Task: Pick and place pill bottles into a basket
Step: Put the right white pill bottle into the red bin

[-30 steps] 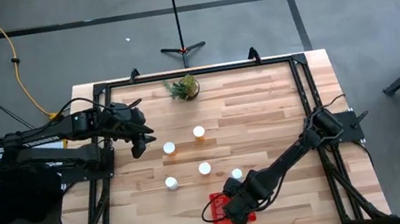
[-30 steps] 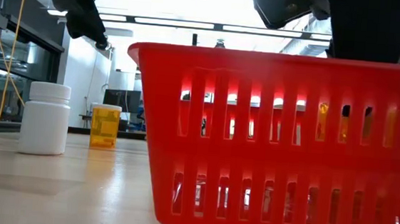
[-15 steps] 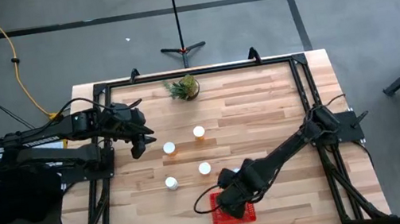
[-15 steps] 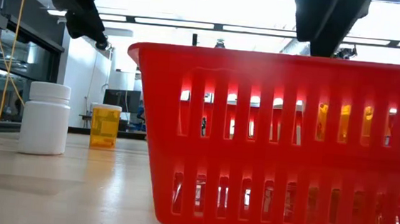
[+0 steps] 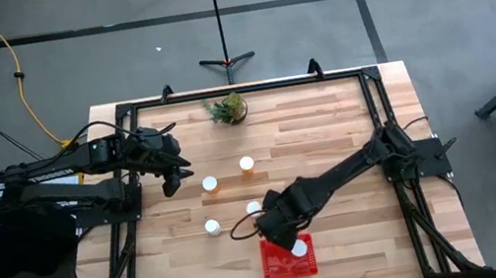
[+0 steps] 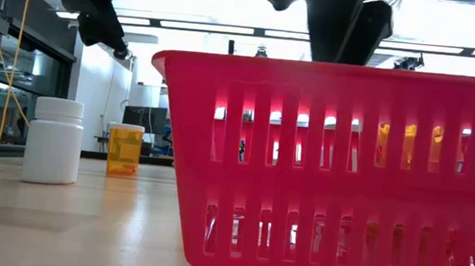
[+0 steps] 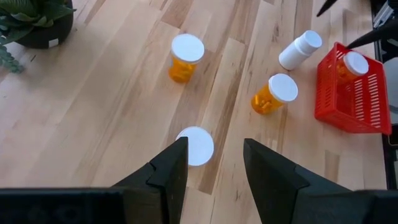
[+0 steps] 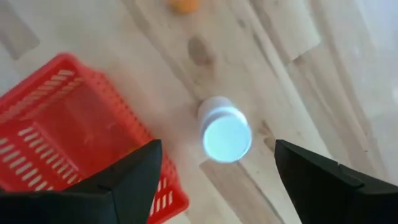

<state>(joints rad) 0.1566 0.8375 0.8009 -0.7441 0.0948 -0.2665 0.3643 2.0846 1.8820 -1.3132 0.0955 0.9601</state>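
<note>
In the low view the basket is running off the frame at 3 o'clock, and its slatted wall is masking what sits inside — only orange glints are showing through. The right end effector is being cropped at 12 o'clock, fingertips behind the rim. From above, the right arm is covering just the edge of one pill bottle — most of the cap is still showing.

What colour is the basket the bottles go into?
Red, with slotted walls. The basket shows best in the low view.
</note>
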